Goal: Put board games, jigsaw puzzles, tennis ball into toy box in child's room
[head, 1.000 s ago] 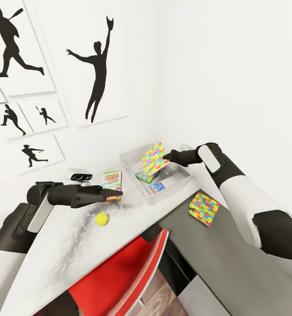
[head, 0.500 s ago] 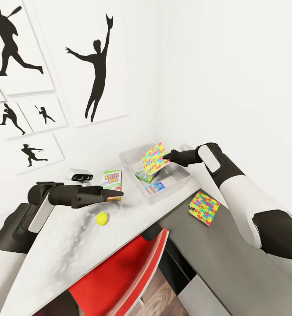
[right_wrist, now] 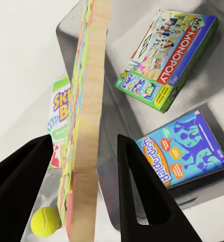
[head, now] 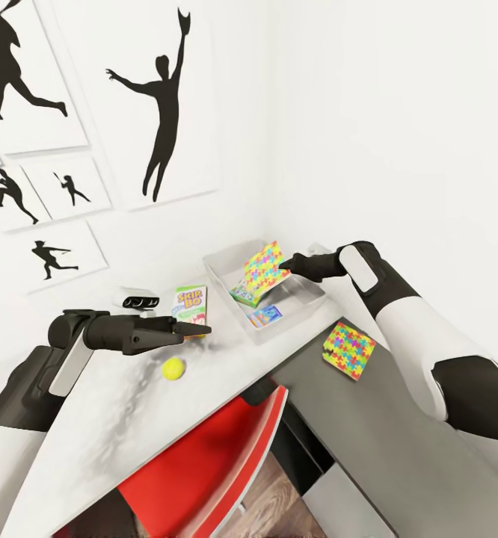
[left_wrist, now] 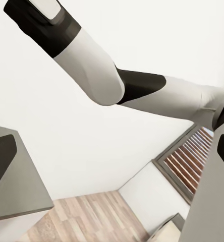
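Since the earlier frame your head camera has tilted a bit; the arms and toys sit as before. The table (head: 129,418) carries the toy box (head: 309,308) at its far right corner, Monopoly game (right_wrist: 167,58) and blue board game (right_wrist: 185,151) lying inside. Your right gripper (head: 282,264) is clenched on a jigsaw puzzle (head: 265,267), held on edge over the box. The second puzzle (head: 348,350) lies right of the box. The left gripper (head: 202,329) hangs in the air, open and empty. The tennis ball (head: 173,368) is nearer you.
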